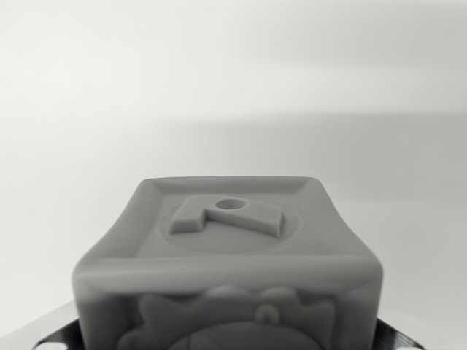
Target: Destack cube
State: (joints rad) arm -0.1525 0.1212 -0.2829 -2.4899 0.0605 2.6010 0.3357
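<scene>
Plain pale background, blurry | cube (228,262) fills the bottom middle, very close, raised shape on top | pincer (219,343) tips peek out at both bottom corners, seems closed on the cube | tip: lift straight up, slowly, keep it level.

The cube (228,262) sits low and centred, surface (233,87) behind.

gripper (233,337) | only two lower-corner slivers are seen in the wrist view | pale metallic-grey plates | dark ribbed edge at the wrist view's right | small round holes are noted | remainder is hidden
</scene>
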